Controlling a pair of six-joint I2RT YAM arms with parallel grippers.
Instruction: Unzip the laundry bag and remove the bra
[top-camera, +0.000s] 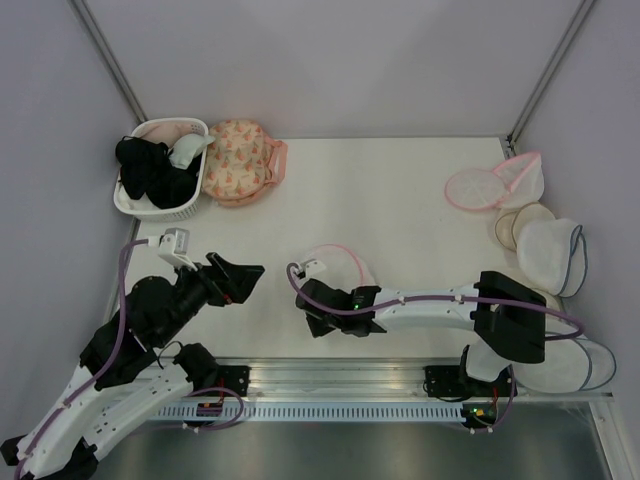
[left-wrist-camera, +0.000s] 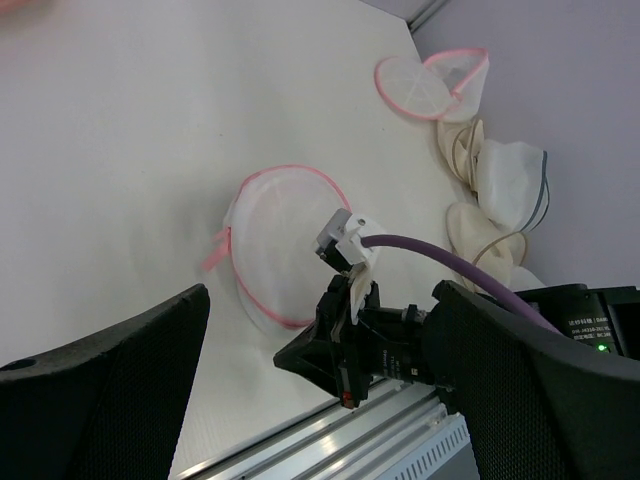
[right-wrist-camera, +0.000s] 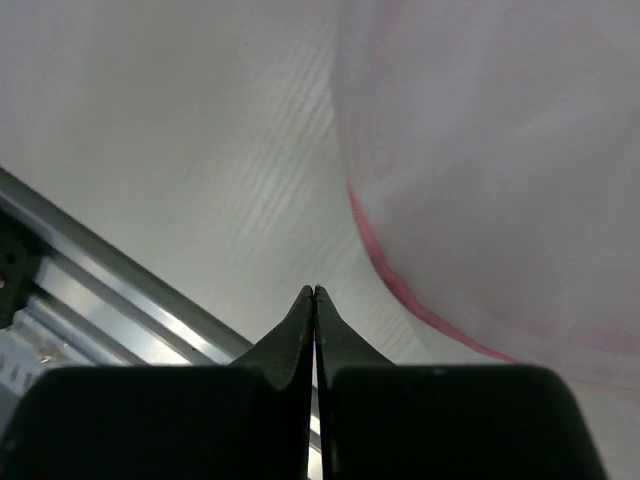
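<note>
Right gripper (right-wrist-camera: 314, 292), shut on nothing (left gripper (top-camera: 236, 279) wide), should reopen onto the laundry bag (right-wrist-camera: 500, 150) at two o'clock.

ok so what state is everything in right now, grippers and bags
laundry bag: domed, looks zipped shut
right gripper: shut on nothing, tips beside the bag's pink rim
left gripper: open, empty
far pink-rimmed bag: lying open
floral bag: looks closed
</note>
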